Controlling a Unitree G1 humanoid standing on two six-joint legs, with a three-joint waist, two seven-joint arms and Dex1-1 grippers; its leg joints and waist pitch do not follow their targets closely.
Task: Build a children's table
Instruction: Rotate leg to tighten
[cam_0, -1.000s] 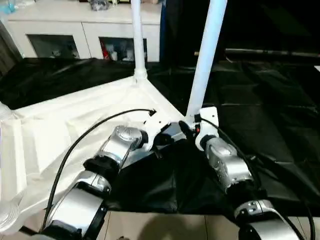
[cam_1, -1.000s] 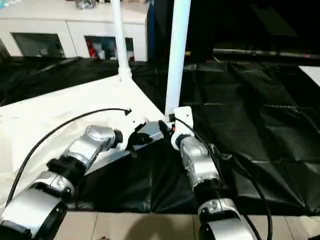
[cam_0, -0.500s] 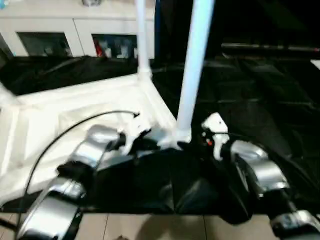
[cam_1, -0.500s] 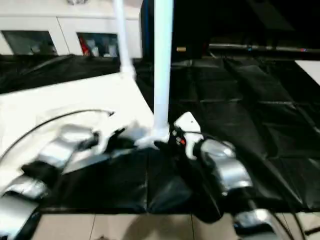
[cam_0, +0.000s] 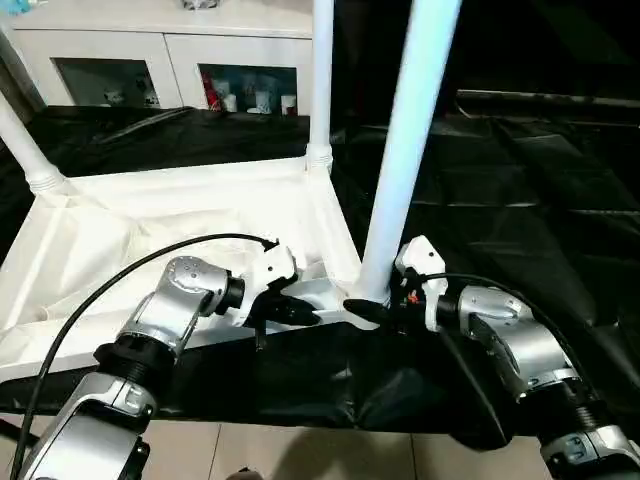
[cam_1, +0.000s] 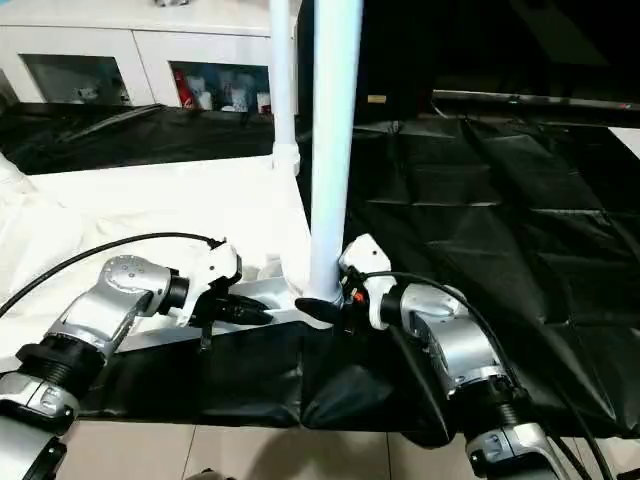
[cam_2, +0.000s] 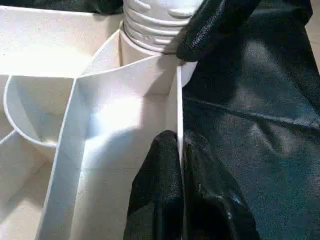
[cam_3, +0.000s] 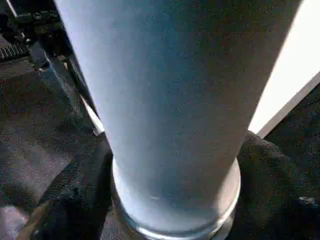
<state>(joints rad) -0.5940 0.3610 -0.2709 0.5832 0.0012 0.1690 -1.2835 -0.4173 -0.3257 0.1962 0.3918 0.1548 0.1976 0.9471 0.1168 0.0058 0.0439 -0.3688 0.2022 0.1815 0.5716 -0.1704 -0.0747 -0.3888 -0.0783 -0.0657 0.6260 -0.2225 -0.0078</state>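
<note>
While the white plastic rectangular tabletop (cam_0: 180, 225) lies upside down on the black-draped work table (cam_0: 520, 190), ribbed underside facing up, the step in hand appears to be screwing a long white tapered tube leg (cam_0: 405, 150) into the round corner socket nearest the robot. At that corner, the left gripper (cam_0: 300, 310) is pinched shut on the tabletop's thin side wall (cam_2: 178, 110), one finger on each face, with the socket just ahead of its fingertips. From the opposite side, the right gripper (cam_0: 365, 308) has its two black fingers (cam_3: 75, 200) spread around the base of the upright leg, one on each side; whether they press on it cannot be told. Two further legs stand in sockets beyond the hands. Next, the right hand probably needs to close firmly and turn the leg until seated, while the left hand braces the top against rotation.
</note>
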